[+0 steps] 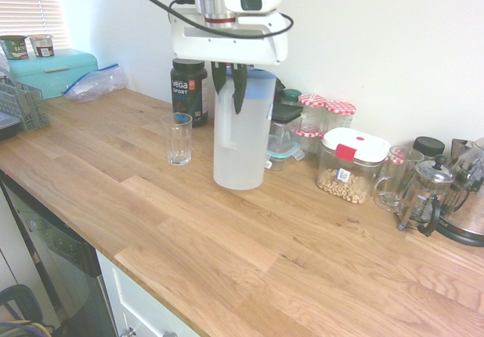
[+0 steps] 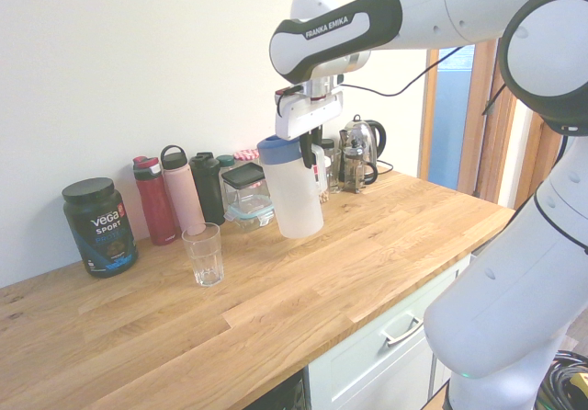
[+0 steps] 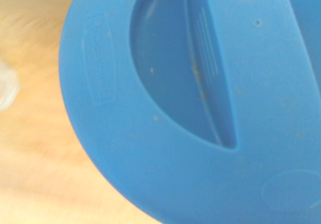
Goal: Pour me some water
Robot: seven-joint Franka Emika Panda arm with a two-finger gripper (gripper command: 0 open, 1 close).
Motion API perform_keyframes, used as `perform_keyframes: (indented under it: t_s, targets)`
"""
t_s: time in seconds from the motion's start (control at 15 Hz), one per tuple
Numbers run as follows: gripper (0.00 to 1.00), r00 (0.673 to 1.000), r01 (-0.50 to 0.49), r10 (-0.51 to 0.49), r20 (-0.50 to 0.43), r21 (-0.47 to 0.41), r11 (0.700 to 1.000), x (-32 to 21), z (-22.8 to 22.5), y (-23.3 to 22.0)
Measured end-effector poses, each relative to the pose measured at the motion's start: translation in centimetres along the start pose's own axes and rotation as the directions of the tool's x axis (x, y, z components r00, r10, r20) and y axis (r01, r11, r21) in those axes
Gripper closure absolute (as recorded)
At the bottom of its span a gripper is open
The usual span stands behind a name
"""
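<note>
Glass [image 1: 179, 138] just beside pitcher [image 1: 240, 137]

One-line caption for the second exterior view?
Gripper shut on the blue-lidded pitcher, held upright beside an empty glass.

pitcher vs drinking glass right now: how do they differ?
The pitcher is tall, frosted white and capped with a blue lid; the drinking glass is short, clear and open-topped. The pitcher has a side handle; the glass has none. The gripper comes down on the pitcher from above, jaws shut on its handle; the glass stands alone and apart on the wooden counter. Both are upright.
</note>
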State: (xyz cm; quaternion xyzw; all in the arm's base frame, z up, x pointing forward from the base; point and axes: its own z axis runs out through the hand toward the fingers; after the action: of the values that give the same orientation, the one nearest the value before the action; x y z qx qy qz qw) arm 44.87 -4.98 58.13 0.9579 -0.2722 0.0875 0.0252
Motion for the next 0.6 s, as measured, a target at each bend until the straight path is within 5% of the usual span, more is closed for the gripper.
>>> perform_keyframes:
  t_s: [0.27, 0.6]
  targets:
    - [1.0, 0.985, 0.172, -0.171, 0.021, -0.074, 0.982, -2.1, -1.7, -5.3]
    - [1.0, 0.923, 0.385, -0.377, 0.077, -0.168, 0.907, -5.3, -2.3, -11.4]
